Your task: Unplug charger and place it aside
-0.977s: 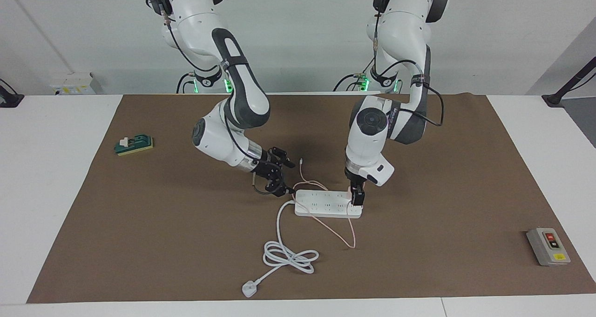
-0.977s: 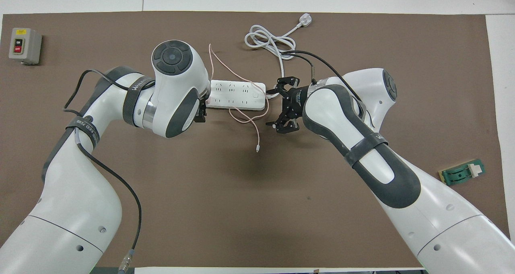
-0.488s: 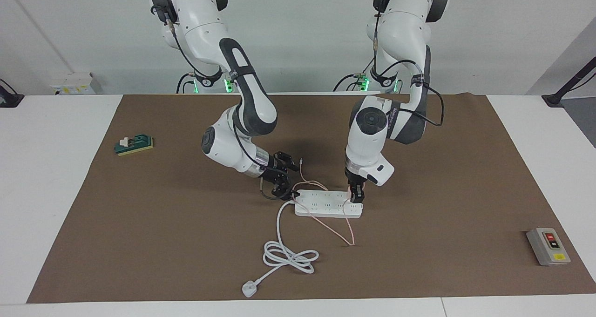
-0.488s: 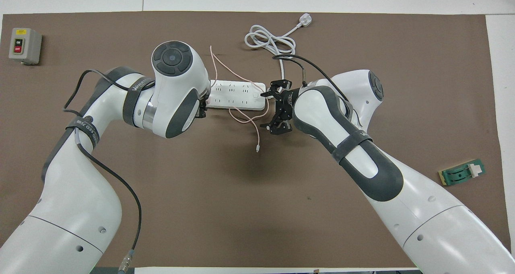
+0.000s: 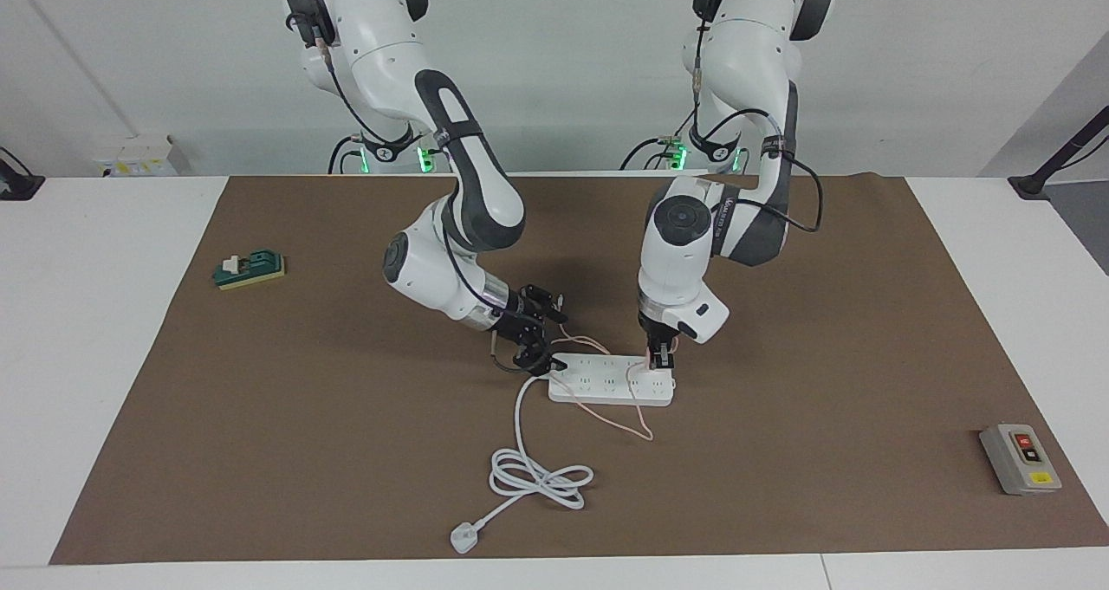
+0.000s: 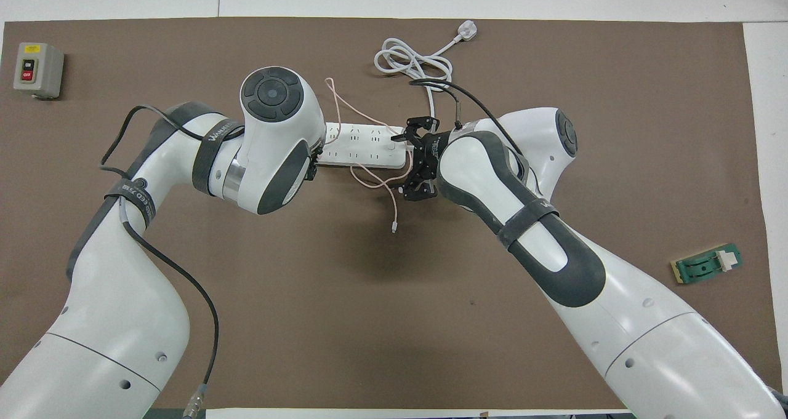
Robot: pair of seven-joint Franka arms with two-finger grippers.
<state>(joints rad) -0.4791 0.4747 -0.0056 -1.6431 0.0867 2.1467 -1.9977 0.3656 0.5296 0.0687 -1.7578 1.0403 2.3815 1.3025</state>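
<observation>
Risk: charger jamming, dragging power strip upward | left end effector clenched on charger | right end effector spread, moving in toward strip's near end, slippable

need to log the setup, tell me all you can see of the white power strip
The power strip is a long white plastic bar with rows of sockets on top, lying flat mid-mat. Its thick white cord leaves the end toward the right arm and coils to an unplugged plug. The right gripper is moving in toward that end; the left gripper is shut on the pink charger at the other. The pink cable crosses it.
</observation>
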